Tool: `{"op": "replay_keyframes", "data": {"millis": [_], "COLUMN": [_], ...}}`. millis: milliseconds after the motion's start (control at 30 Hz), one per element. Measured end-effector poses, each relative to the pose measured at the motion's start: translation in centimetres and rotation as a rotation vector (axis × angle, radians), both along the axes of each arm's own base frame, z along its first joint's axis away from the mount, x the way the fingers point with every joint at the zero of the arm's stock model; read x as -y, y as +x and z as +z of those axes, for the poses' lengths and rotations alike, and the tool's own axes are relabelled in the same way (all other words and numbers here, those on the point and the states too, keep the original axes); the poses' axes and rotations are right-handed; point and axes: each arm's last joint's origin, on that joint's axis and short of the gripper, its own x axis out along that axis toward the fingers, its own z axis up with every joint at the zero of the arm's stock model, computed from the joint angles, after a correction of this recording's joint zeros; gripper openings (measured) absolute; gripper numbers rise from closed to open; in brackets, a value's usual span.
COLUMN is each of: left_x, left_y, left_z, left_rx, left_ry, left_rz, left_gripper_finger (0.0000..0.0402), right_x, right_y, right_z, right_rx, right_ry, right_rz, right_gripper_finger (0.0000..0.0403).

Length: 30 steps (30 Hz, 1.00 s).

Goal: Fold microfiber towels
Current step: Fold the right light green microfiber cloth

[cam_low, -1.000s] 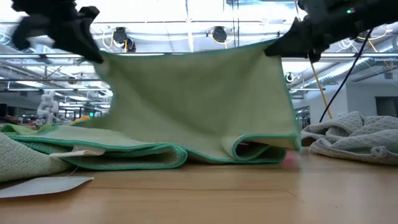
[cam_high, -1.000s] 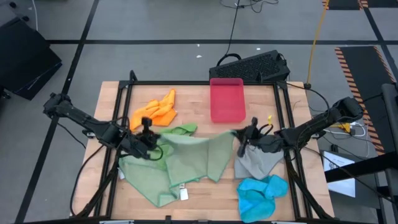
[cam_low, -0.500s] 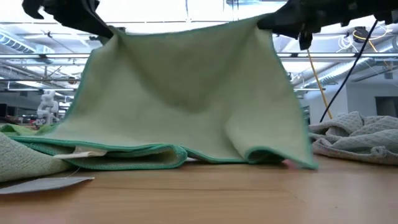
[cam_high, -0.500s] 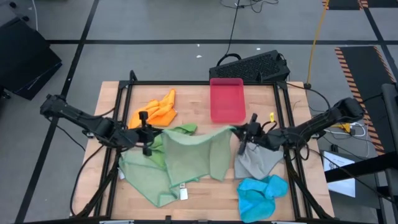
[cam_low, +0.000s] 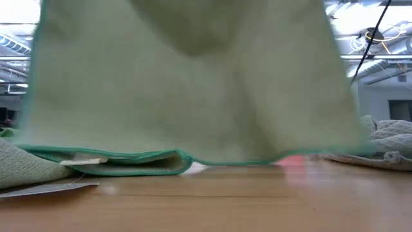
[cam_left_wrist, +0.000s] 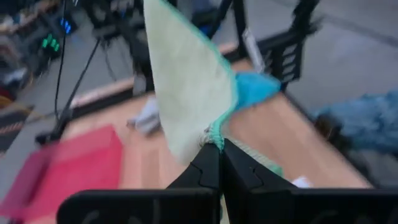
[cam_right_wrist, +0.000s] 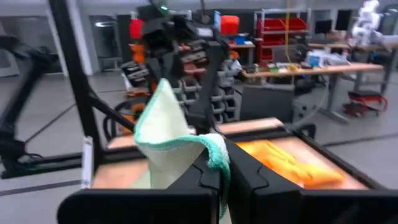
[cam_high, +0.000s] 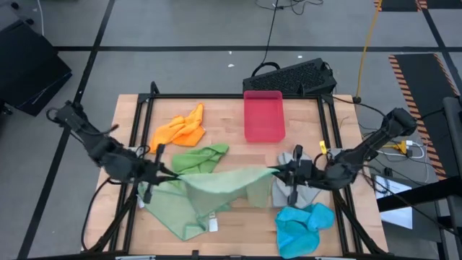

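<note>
Grey lab floor around a wooden table (cam_high: 231, 108) with a black frame, black case parked behind the far edge. On the table, biggest first: the pale sage towel (cam_high: 220, 184), stretched in the air between both arms near the front-centre, with another sage-coloured cloth (cam_high: 170, 209) heaped flat under and left of it, though I can't tell from above where one ends and the other starts. Pink-red tray (cam_high: 263, 115) sits empty at the far centre. Grey towel (cam_high: 289, 188) crumpled right of centre, blue towel (cam_high: 303, 225) bunched at front right, bright green towel (cam_high: 198, 157) just behind the lifted one, orange towel (cam_high: 180, 128) at far left. Left gripper (cam_left_wrist: 214, 146) is pinched tight on one corner of the sage towel; right gripper (cam_right_wrist: 217, 158) is clamped on the opposite corner, hem visibly between its fingers. Change over the last second: both arms have pulled the held edge toward the front of the table and raised it, so in the low view the cloth now fills the frame as a hanging sheet with its bottom hem just brushing the wood. Reads as the towel being drawn taut for laying flat; no fold made yet, four other towels untouched.
</note>
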Motion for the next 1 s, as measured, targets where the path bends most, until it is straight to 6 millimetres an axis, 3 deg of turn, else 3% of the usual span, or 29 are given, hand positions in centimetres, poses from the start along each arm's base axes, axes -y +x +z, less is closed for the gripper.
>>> {"op": "replay_keyframes", "data": {"millis": [133,233,367,567,700,833,1000], "left_x": [0.0,-0.9,-2.5,-4.8,-6.5,-7.5,-6.9], "left_y": [-0.9,-1.2,-0.7,0.8,1.5,1.9,2.2], "left_z": [2.6,2.7,0.1,-5.2,-8.0,-8.6,-8.7], "left_rx": [0.063,0.035,-0.081,-0.234,-0.328,-0.360,-0.381], "left_ry": [0.056,0.158,0.262,0.348,0.400,0.339,0.190], "left_rz": [-0.024,0.123,0.324,0.479,0.545,0.560,0.406], "left_gripper_finger": [0.0003,0.0003,0.0003,0.0003,0.0003,0.0003,0.0003], "right_x": [-0.6,0.1,1.6,4.8,6.5,7.6,7.6], "right_y": [0.1,0.2,0.6,1.1,1.2,1.3,1.2], "right_z": [1.9,2.0,-0.8,-6.0,-7.9,-8.5,-9.3], "right_rx": [-0.005,-0.011,-0.106,-0.202,-0.239,-0.243,-0.261], "right_ry": [-0.085,-0.114,-0.163,-0.147,-0.120,-0.031,0.044], "right_rz": [0.018,-0.046,-0.222,-0.358,-0.387,-0.292,-0.197], "right_gripper_finger": [0.0002,0.0002,0.0002,0.0002,0.0002,0.0002,0.0002]}}
